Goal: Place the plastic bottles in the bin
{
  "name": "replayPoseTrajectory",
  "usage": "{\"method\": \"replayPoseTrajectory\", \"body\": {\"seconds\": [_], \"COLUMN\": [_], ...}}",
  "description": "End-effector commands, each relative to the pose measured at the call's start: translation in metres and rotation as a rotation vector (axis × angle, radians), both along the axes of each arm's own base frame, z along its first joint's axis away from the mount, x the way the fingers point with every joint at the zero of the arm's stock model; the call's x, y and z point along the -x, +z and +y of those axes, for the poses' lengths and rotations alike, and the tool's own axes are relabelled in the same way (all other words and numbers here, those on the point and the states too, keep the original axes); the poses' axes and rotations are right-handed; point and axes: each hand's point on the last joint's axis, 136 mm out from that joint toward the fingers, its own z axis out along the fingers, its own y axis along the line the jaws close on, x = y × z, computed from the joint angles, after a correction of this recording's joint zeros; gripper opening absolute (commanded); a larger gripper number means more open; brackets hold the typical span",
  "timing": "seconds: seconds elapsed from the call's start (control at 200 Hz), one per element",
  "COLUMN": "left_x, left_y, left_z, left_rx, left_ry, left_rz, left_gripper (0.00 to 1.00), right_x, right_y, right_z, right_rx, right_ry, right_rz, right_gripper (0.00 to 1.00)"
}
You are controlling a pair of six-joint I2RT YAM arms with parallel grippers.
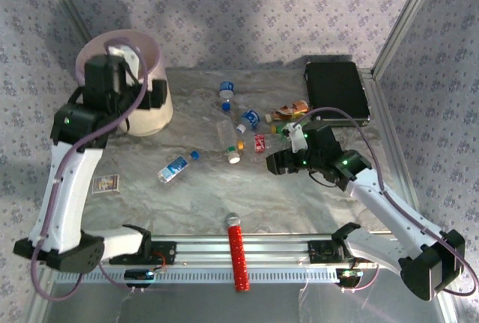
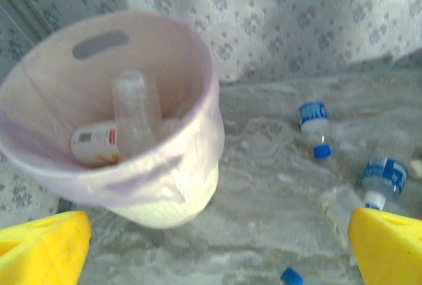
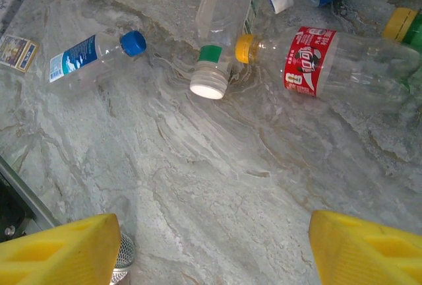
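The bin [image 1: 123, 76], a pale pink-and-cream bucket, stands at the back left. Inside the bin [image 2: 191, 133] lie a clear bottle [image 2: 135, 110] and a labelled one [image 2: 95, 143]. My left gripper [image 1: 150, 95] hangs by its right rim, open and empty [image 2: 217, 252]. More plastic bottles lie mid-table: a blue-labelled one [image 1: 174, 168], a clear one [image 1: 227, 137], a red-labelled one [image 1: 262, 142]. My right gripper [image 1: 275, 163] hovers open just right of them. In its wrist view the gripper [image 3: 211, 252] is over bare table, short of the red-labelled bottle [image 3: 316, 57] and the white-capped one [image 3: 224, 14].
A flat black case [image 1: 336, 91] lies at the back right. A red ribbed cylinder [image 1: 238, 252] with a grey mesh tip [image 3: 122, 258] crosses the front rail. A small card [image 1: 106, 183] lies left of centre. Patterned walls close in the table.
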Motion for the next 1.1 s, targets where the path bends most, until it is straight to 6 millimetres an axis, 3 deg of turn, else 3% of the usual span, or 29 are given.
{"method": "replayPoseTrajectory", "body": {"seconds": [0.0, 0.205, 0.415, 0.545, 0.64, 0.7, 0.944, 1.094], "left_x": [0.01, 0.037, 0.047, 0.047, 0.051, 0.056, 0.051, 0.036], "left_y": [-0.052, -0.136, -0.225, -0.267, -0.296, -0.31, -0.334, -0.348], "left_z": [0.001, -0.029, -0.048, -0.05, -0.04, -0.035, -0.031, -0.029], "left_rx": [-0.097, -0.076, -0.014, 0.006, -0.002, -0.009, 0.034, 0.075], "left_ry": [0.036, -0.089, -0.157, -0.161, -0.124, -0.107, -0.023, 0.026], "left_rz": [0.125, 0.285, 0.439, 0.532, 0.609, 0.65, 0.717, 0.709], "left_gripper": [1.0, 1.0, 1.0, 1.0, 1.0, 1.0, 1.0, 1.0], "right_x": [0.004, 0.001, 0.0, 0.0, 0.0, 0.001, 0.001, 0.003], "right_y": [-0.008, -0.013, -0.017, -0.018, -0.02, -0.023, -0.028, -0.027], "right_z": [-0.01, -0.014, -0.013, -0.015, -0.018, -0.021, -0.02, -0.021], "right_rx": [0.024, 0.018, 0.018, 0.03, 0.047, 0.062, 0.061, 0.07], "right_ry": [-0.027, -0.047, -0.051, -0.053, -0.068, -0.071, -0.065, -0.059], "right_rz": [0.019, 0.032, 0.046, 0.049, 0.053, 0.058, 0.066, 0.06], "right_gripper": [0.77, 0.77, 0.77, 0.77, 0.77, 0.77, 0.76, 0.76]}}
